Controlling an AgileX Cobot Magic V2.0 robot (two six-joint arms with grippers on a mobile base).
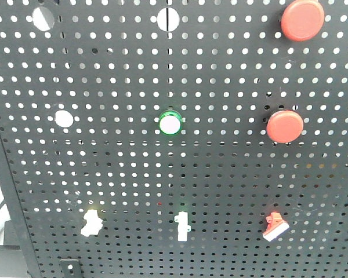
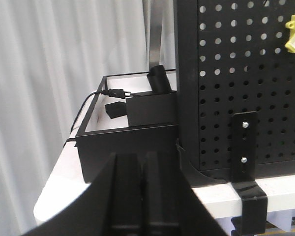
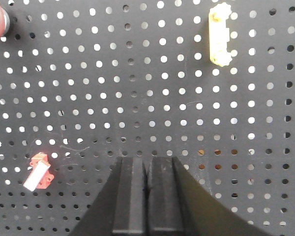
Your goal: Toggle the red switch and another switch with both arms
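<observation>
Nearest to me, my right gripper [image 3: 146,196] shows its fingers pressed together with nothing between them, aimed at bare pegboard [image 3: 137,98]; my left gripper [image 2: 143,196] likewise has its fingers closed and empty, and it faces the board's left edge above the white surface [image 2: 285,189], with a black box [image 2: 150,110] behind it. Beyond my right fingers, the red switch [image 3: 38,172], red-bodied with a white lever tip, sits low and well to the left of my line of approach, while a yellow switch [image 3: 220,34] sits high and to the right. In the front view the red switch [image 1: 275,226] occupies the bottom row at the right, below two round red push buttons [image 1: 285,126], with two pale switches [image 1: 182,226] further left. Risks, as I judge them: advancing straight would strike perforated panel instead of a lever; the small tip could slip off closed fingers; my left arm, aimed off-board, could clip the mounting bracket [image 2: 245,147].
</observation>
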